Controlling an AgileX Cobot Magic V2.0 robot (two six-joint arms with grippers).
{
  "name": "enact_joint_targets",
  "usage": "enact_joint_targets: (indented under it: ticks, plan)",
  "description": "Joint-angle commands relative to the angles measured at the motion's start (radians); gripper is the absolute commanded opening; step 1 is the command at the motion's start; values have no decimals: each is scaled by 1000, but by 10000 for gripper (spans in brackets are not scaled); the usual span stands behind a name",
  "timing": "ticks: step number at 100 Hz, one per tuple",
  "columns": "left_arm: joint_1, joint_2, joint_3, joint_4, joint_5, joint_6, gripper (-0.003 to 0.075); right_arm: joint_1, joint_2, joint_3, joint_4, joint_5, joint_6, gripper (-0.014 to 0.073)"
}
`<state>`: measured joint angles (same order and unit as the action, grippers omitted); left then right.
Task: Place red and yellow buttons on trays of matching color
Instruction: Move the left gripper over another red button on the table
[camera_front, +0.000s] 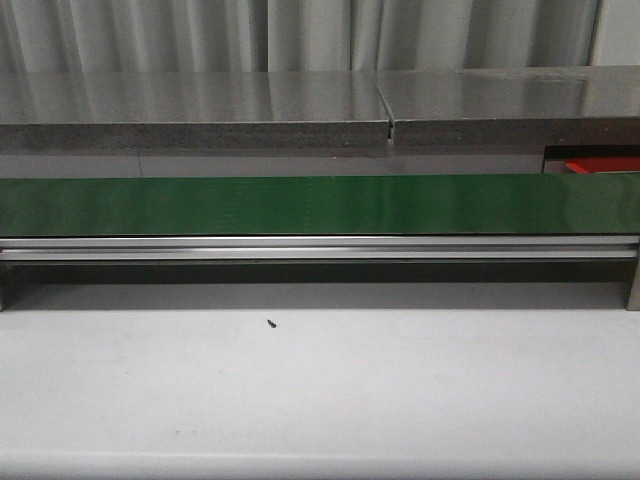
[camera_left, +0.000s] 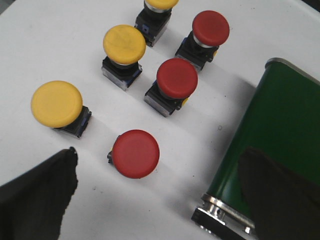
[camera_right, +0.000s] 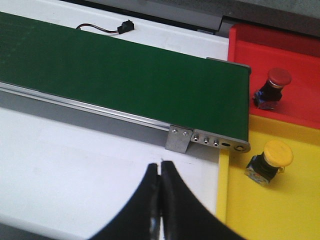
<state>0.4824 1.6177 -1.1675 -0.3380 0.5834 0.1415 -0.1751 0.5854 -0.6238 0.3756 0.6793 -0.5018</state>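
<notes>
Hovering open, left gripper (camera_left: 150, 200) brackets a glossy red button (camera_left: 135, 153) just ahead of its dark fingers; five more domed caps beyond, green belt (camera_left: 280, 130) beside. Probably mid-sort: next, lower and pinch the square base. Right gripper (camera_right: 160, 200) pressed closed, empty; red tray (camera_right: 300, 50) and yellow tray (camera_right: 280, 210) each holding one matching button.
</notes>
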Motion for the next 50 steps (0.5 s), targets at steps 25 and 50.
enact_joint_targets:
  ticks: [25,50]
  plan:
    - [1,93,-115,-18,-32,-12,629,3,-2,-24,18,-55,-6,-67]
    - [1,176,-163,-8,4,-12,629,3,-2,-24,18,-55,-6,-67]
